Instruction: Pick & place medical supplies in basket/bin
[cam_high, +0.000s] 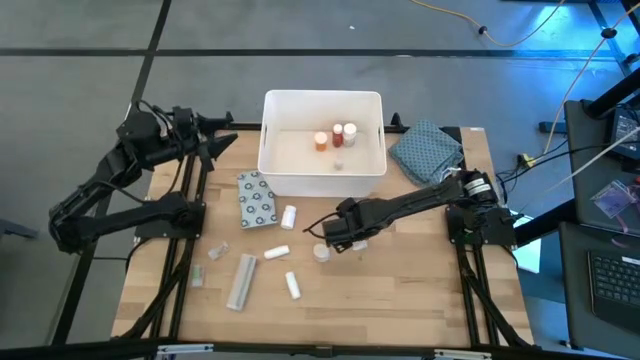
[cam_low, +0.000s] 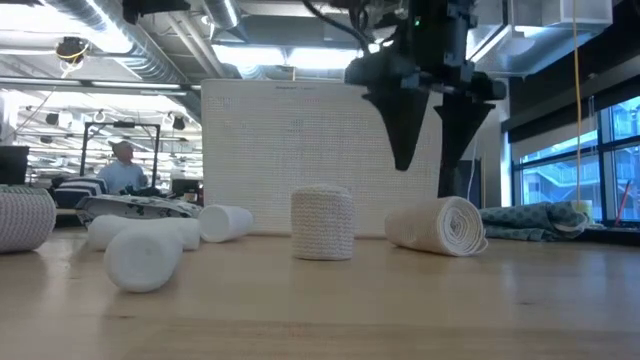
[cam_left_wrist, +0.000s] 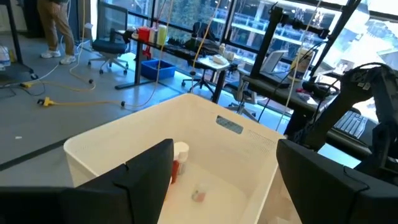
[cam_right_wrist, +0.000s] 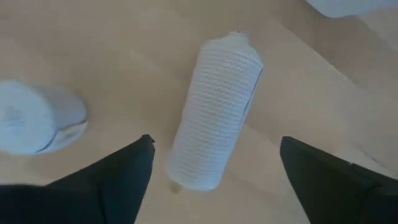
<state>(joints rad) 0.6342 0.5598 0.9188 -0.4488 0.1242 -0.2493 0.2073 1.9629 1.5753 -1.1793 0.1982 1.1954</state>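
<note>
The white bin stands at the table's far middle with red and orange white-capped bottles inside. On the wood lie small rolls, a grey dotted packet and a long pale tube. My right gripper points down, open, above a beige woven roll lying on its side; the fingers stand either side of it, apart from it. An upright roll stands beside it. My left gripper waits open at the bin's left end.
A blue-grey patterned cloth lies at the far right beside the bin. Two small clear pieces sit near the table's left side. Bare wood lies along the near edge and to the right of my right gripper.
</note>
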